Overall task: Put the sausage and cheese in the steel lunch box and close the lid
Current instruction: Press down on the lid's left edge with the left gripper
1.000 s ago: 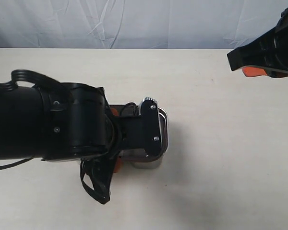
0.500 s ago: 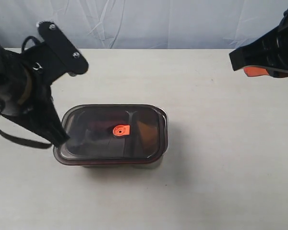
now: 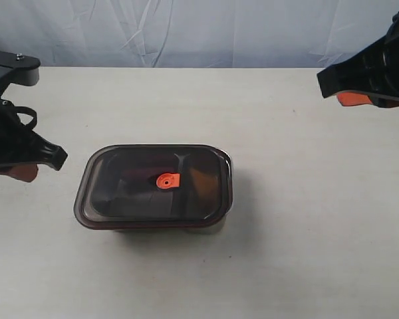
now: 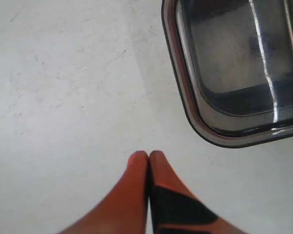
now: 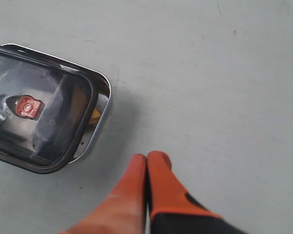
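Note:
The dark translucent lid lies on the steel lunch box at the table's middle, its orange valve tab facing up. Steel rim shows past one end of the lid. A small yellow patch peeks out there, perhaps the cheese. The sausage is hidden under the dark lid. My left gripper is shut on nothing, hovering left of the box, a lid corner close by. My right gripper is shut and empty, up at the far right.
The pale table runs to a wrinkled white backdrop along its far edge. Nothing else stands on the table in these views.
My left arm has swung off the box to the left edge of the exterior view and its gripper has shut. The lid now shows uncovered on the box. The right arm has not moved.

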Motion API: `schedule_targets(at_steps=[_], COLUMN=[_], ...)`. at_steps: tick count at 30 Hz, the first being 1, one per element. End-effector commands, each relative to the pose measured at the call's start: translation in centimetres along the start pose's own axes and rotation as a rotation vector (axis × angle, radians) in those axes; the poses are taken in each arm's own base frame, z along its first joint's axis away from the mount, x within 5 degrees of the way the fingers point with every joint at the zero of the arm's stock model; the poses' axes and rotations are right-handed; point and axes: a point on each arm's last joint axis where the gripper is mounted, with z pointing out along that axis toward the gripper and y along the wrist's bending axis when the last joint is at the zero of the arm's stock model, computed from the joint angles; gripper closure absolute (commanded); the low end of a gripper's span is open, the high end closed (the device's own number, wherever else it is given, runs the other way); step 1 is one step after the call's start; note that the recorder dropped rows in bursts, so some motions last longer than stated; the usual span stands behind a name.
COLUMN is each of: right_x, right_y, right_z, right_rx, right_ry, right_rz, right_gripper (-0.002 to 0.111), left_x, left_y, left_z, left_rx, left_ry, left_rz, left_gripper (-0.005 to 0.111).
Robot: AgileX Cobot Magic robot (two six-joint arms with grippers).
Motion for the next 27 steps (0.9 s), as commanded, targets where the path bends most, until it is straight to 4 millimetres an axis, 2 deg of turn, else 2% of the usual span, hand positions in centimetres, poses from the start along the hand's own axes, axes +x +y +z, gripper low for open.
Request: schedule_targets(at_steps=[1, 7, 14, 27], right_x=[-0.1, 0.0, 0.0, -0.1], right_y=[-0.1, -0.1, -0.2, -0.3], right_z=[-0.3, -0.3, -0.3, -0.3], right_rx=[0.007, 0.007, 0.018, 0.028], right_ry=[-0.019, -0.011, -0.013, -0.016], right_rz=[-0.006, -0.006, -0.014, -0.021], right_gripper=[0.109, 0.109, 0.109, 0.109], left_x=[0.0, -0.9, -1.1, -1.6], left_y=[0.0, -0.3, -0.5, -0.7], left_z=[1.5, 4.2, 6.1, 7.6], left_rx=[0.006, 0.016, 0.025, 0.04], left_ry=[0.083, 0.133, 0.196, 0.198], left_rz=[-0.007, -0.035, -0.054, -0.096], left_gripper=[0.107, 0.107, 0.107, 0.107])
